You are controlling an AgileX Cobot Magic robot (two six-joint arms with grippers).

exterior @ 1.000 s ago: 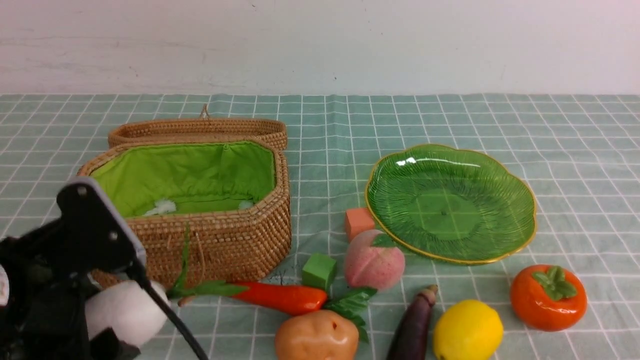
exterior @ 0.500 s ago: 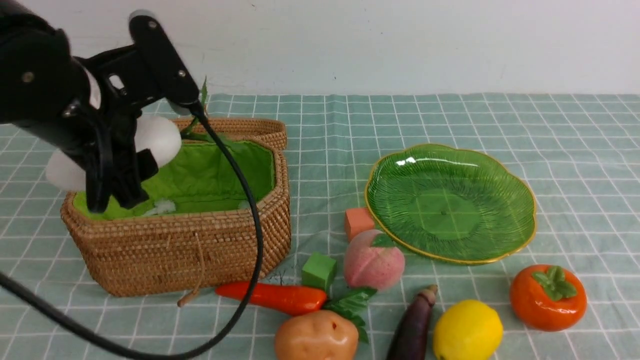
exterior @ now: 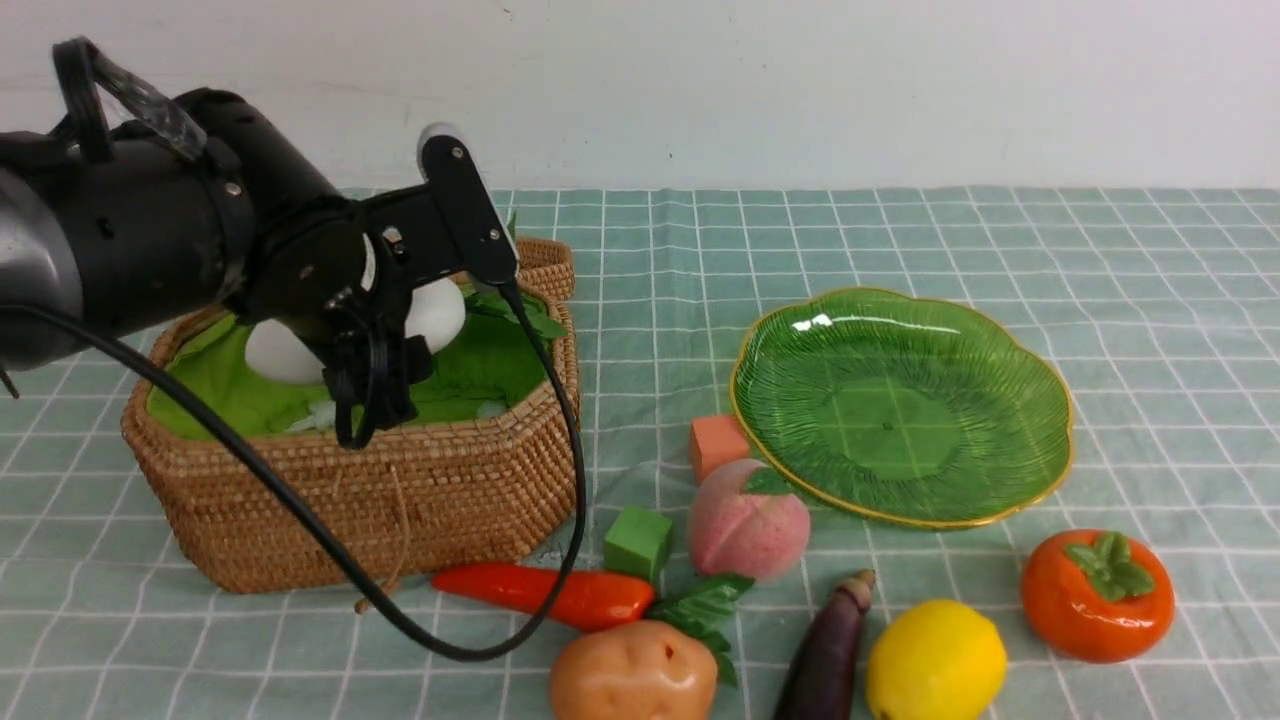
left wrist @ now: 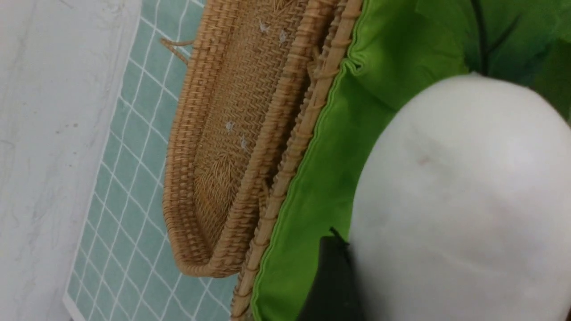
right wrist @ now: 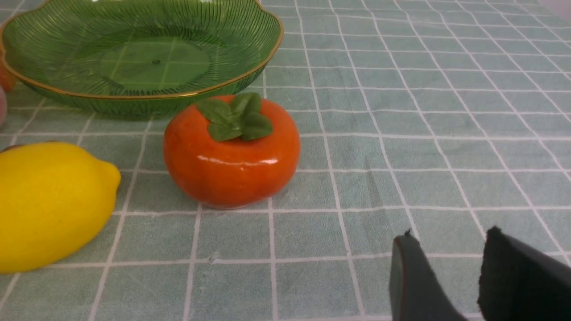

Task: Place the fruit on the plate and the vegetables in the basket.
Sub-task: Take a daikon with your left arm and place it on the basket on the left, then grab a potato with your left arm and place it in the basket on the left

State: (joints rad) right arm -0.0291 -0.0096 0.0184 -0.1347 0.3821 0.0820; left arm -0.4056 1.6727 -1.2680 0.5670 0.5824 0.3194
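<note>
**No writing to read**

No text, label, brand mark, number or sign can be read in any view. The woven basket, the green plate, the checked cloth on the bench and the black robot arm show no legible marking.

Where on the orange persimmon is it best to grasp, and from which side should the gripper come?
I would grip the persimmon across its smooth round body, below the green calyx, coming from above. It sits upright, apart from the lemon and the plate, so both flanks are free.
</note>
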